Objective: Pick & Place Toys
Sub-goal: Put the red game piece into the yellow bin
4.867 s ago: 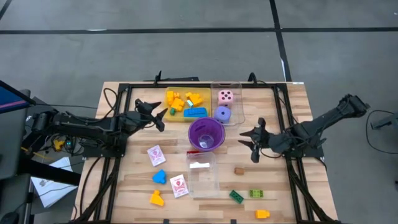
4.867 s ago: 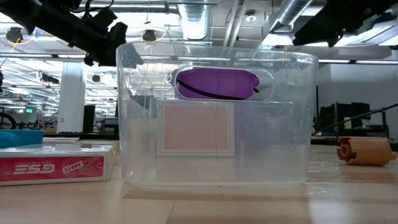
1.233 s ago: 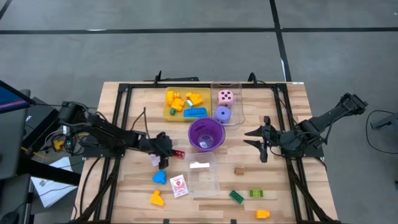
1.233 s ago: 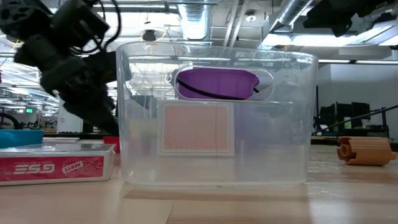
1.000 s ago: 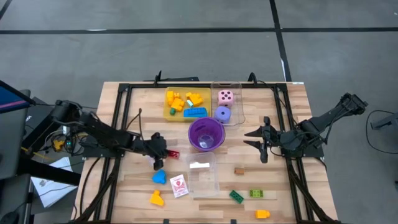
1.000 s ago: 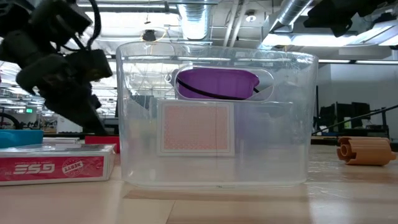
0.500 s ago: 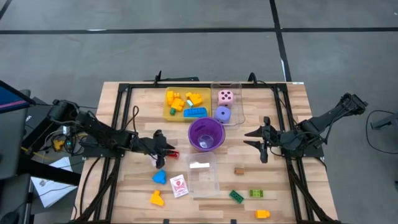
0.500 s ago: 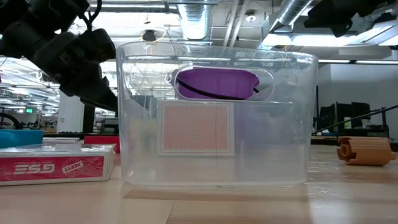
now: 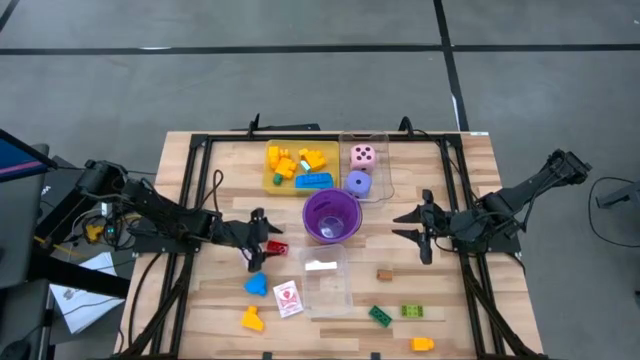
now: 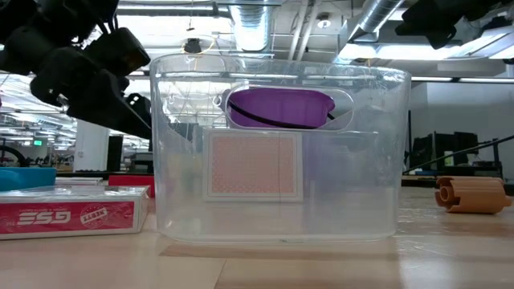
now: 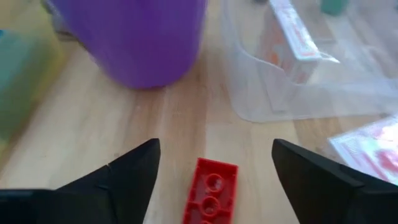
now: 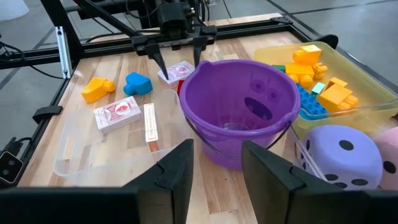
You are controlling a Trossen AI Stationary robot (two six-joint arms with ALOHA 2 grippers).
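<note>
A small red brick (image 11: 211, 198) lies flat on the wooden table just left of the purple cup (image 9: 331, 216). My left gripper (image 9: 266, 238) hovers over it, open, with one finger on either side of the brick and touching nothing (image 11: 214, 146). A white-red card (image 12: 176, 71) lies under that gripper. My right gripper (image 9: 415, 228) waits right of the cup, open and empty (image 12: 216, 146). Loose toys on the near half include a blue brick (image 9: 257, 284), another card (image 9: 287, 298) and an orange brick (image 9: 251, 319).
A yellow tray (image 9: 272, 185) of bricks and a clear tray (image 9: 383, 165) with a pink die (image 9: 363, 155) and a purple die (image 9: 358, 182) stand at the far side. A clear tray (image 9: 325, 290) holding a card sits near the middle. Green bricks (image 9: 380, 316) lie at the near right.
My left gripper has come down and in toward the middle of the table, rolled about its own line and opened. It has let go of the red brick, which now lies on the table between the spread fingers.
</note>
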